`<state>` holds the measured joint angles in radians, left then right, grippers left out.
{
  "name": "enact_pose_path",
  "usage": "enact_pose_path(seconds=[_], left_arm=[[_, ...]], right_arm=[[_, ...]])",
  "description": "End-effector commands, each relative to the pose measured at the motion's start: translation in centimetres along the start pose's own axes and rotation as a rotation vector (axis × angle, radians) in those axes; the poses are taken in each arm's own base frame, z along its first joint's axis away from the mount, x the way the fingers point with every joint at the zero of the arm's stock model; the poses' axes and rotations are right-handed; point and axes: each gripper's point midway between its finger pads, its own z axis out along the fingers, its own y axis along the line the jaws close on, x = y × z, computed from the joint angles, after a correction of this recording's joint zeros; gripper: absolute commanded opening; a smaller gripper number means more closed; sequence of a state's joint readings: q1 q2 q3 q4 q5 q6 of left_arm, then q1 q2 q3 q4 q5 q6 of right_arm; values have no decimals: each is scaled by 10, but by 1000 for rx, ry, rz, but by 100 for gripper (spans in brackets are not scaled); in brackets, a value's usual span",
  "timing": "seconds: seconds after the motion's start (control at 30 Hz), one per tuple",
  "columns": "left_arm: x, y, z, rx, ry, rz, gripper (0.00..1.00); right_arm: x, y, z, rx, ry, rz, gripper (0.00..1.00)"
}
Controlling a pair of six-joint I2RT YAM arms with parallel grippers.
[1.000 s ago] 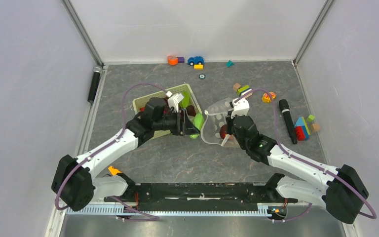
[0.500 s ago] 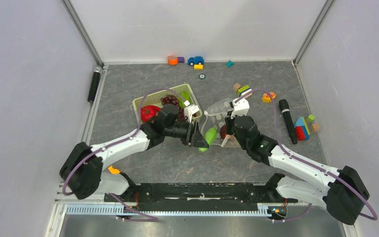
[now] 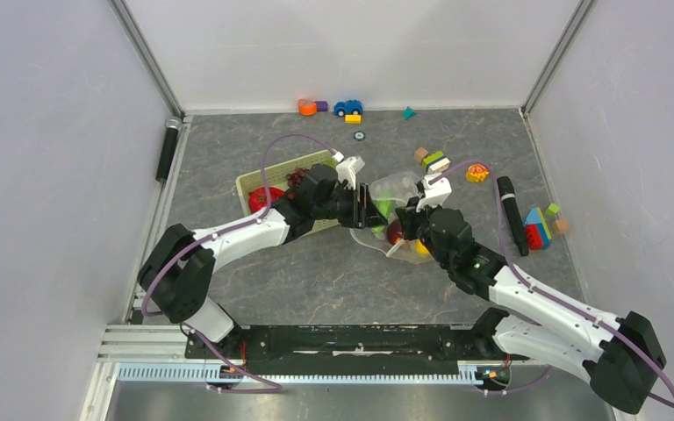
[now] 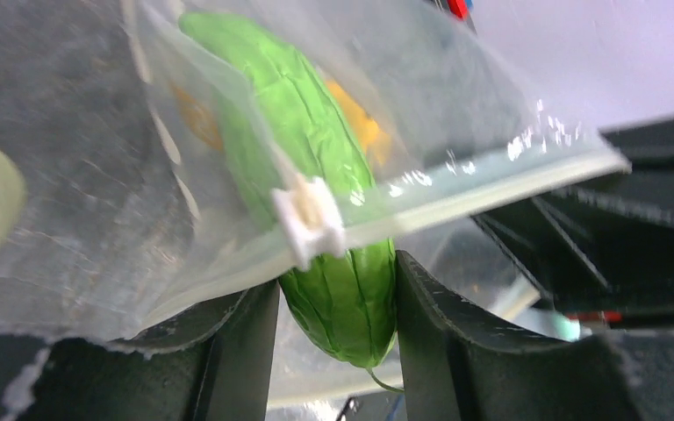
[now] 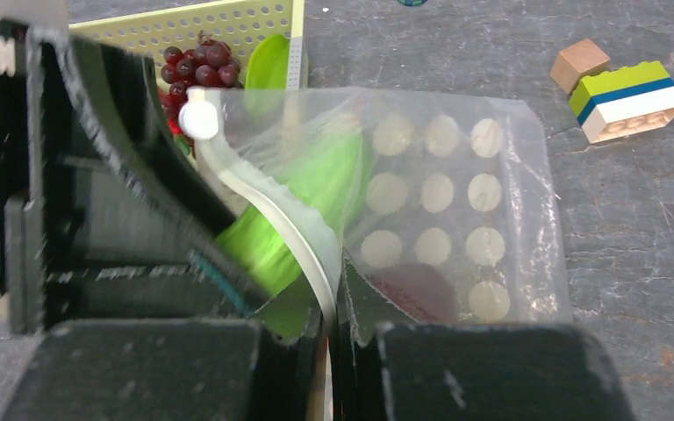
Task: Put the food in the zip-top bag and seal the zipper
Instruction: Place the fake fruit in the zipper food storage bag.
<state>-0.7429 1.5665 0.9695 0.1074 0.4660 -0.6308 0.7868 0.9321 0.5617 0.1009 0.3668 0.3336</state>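
Left gripper (image 4: 338,307) clamped on green plastic cucumber (image 4: 298,114), half inside clear dotted zip-top bag (image 5: 456,202), mid-table. Right gripper (image 5: 329,351) pinches its unsealed zipper strip (image 4: 456,189). Purple grape bunch (image 5: 195,66) lies in pale green lattice basket (image 5: 228,19), not yet bagged.

L gripper (image 4: 337,282) clamps green plastic toy cucumber (image 4: 346,317); top end inside clear plastic zip-top bag (image 4: 70,219), whitish zipper strip (image 4: 491,180) + white slider tab (image 4: 309,213) across it.

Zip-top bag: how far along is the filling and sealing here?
Done: a dark red piece and a yellow piece sit inside the zip-top bag. In hand: the left tool pushes the cucumber through the mouth, which the right tool pinches open. Left: grapes, leaf and a tomato lie in the basket; the zipper is unsealed.
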Motion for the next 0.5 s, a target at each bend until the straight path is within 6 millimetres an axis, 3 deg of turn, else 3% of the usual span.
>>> enact_pose_path(seconds=[0.0, 0.2, 0.37, 0.4, 0.47], left_arm=[[-53, 4, 2, -105, -206, -2, 37], [-61, 6, 8, -138, -231, 2, 49], [-54, 12, 7, -166, -202, 13, 83], [-53, 12, 6, -171, -200, 17, 97], [-52, 11, 2, -172, -195, 26, 100]], right_arm=[[-15, 14, -4, -75, -60, 53, 9], [-14, 26, -4, -138, -53, 60, 9], [-12, 24, -2, -126, -48, 58, 9], [-12, 24, -1, -123, -49, 58, 9], [-11, 23, -1, -117, -47, 54, 9]])
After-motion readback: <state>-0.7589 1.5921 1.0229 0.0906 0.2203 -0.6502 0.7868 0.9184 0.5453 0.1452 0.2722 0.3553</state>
